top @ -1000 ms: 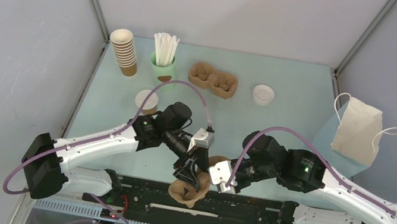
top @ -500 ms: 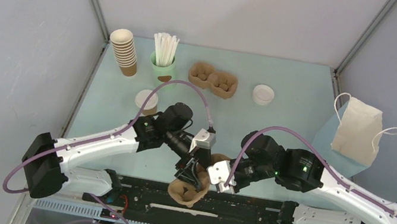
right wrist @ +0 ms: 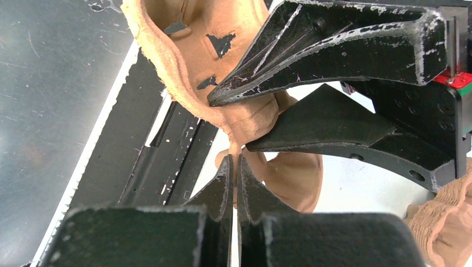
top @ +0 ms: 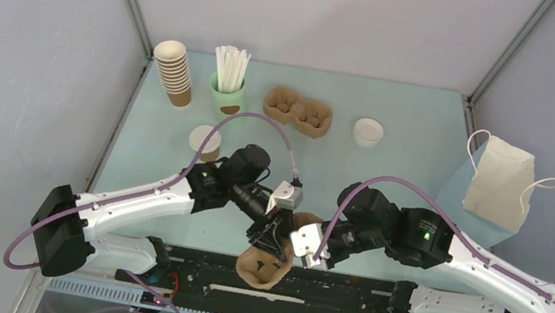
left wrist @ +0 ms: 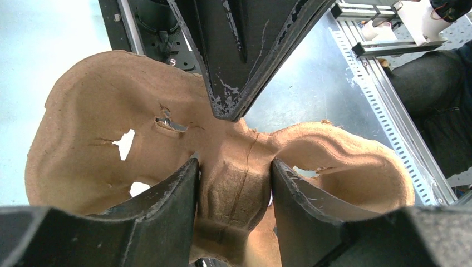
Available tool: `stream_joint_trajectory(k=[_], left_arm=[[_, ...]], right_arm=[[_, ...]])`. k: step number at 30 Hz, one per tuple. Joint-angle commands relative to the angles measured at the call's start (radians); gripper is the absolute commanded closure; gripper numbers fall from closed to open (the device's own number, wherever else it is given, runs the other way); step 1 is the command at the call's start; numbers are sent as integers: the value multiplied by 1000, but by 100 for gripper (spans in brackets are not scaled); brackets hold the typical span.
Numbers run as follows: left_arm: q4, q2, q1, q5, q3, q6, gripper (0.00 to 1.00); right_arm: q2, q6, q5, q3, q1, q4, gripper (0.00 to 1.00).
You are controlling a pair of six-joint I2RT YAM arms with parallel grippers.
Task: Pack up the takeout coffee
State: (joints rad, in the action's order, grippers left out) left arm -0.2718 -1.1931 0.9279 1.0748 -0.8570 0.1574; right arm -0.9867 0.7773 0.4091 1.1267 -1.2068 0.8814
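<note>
Two arms meet on one pulp carrier (top: 260, 270) in the lower middle of the overhead frame. The carrier hangs there past the near edge of the desk (top: 413, 128), above the black rail (top: 321, 285).

The right gripper (right wrist: 234, 161) has its jaws closed almost flat together, and they appear to pinch the thin rim of the carrier at its narrow waist. The left gripper (left wrist: 234, 169) has its jaws on the two sides of the middle ridge and touches it on both sides. I judge this to be a grip, but I cannot tell how firm it is.

The takeout coffee (top: 204, 142), with its white lid on, stands on the desk at the left of centre in the overhead frame. It is behind the left arm and well apart from the carrier, so it is not packed yet.

Several things could go wrong from here. The left wrist view shows holes (left wrist: 125, 143) and a small tear in the wall of one slot, so the pulp is already weak. If the two arms pull or twist against each other, the carrier may rip further at the waist. A hard squeeze on the ridge could crush it, and then the slots may not receive the cup well. If one arm lets go too early while the carrier is off the desk edge, it may swing down or drop onto the rail.
</note>
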Motion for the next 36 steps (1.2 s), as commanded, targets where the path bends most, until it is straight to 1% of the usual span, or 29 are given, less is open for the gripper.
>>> stream_joint_trajectory(k=[1, 7, 8, 9, 11, 13, 15, 16, 17, 18, 19, 20, 22, 24, 25, 26, 27, 28, 31, 34, 36], left_arm=[[18, 26, 7, -26, -28, 15, 48], [5, 49, 6, -63, -28, 29, 52], [-1, 56, 5, -74, -28, 35, 52], [-8, 61, 6, -84, -28, 44, 52], [-21, 78, 6, -117, -27, 56, 51], [-33, 96, 3, -154, -21, 64, 51], [-46, 124, -1, -212, -15, 70, 52], [-48, 141, -5, -238, -11, 70, 52], [-50, 162, -7, -268, -7, 67, 52], [-49, 189, -9, -310, 1, 66, 52], [-49, 218, -9, -354, 8, 68, 52], [-50, 251, -10, -399, 17, 71, 51], [-38, 325, -11, -524, 37, 74, 49], [-20, 388, -12, -661, 60, 73, 48], [-14, 413, -13, -714, 69, 79, 48], [0, 437, -13, -766, 81, 80, 48], [25, 457, -13, -805, 98, 80, 48], [42, 476, -13, -834, 111, 84, 48], [79, 525, -16, -902, 128, 82, 48], [120, 570, -18, -951, 145, 73, 48], [139, 593, -18, -978, 154, 61, 49]], right_arm=[[5, 4, 0, 42, -14, -31, 100], [2, -5, -24, 41, -16, -36, 100], [3, -9, -31, 41, -16, -37, 93], [3, -14, -41, 41, -16, -39, 82], [7, -30, -64, 41, -16, -45, 69], [25, -59, -98, 41, -16, -61, 54], [56, -116, -152, 41, -17, -82, 42], [78, -155, -195, 41, -17, -101, 28], [101, -195, -242, 37, -17, -121, 6], [131, -235, -298, 30, -17, -144, 1], [162, -275, -374, 16, -16, -174, 1], [195, -326, -485, -5, -16, -221, 0], [244, -467, -844, -45, -6, -343, 0], [257, -591, -1206, -31, 49, -400, 0], [257, -650, -1311, -6, 103, -378, 0], [258, -708, -1352, 32, 168, -326, 0], [255, -775, -1330, 94, 257, -241, 0], [251, -819, -1272, 133, 357, -186, 0], [190, -922, -1124, 263, 667, -57, 0], [107, -982, -996, 366, 988, 5, 0], [30, -1009, -944, 452, 1163, 62, 0]])
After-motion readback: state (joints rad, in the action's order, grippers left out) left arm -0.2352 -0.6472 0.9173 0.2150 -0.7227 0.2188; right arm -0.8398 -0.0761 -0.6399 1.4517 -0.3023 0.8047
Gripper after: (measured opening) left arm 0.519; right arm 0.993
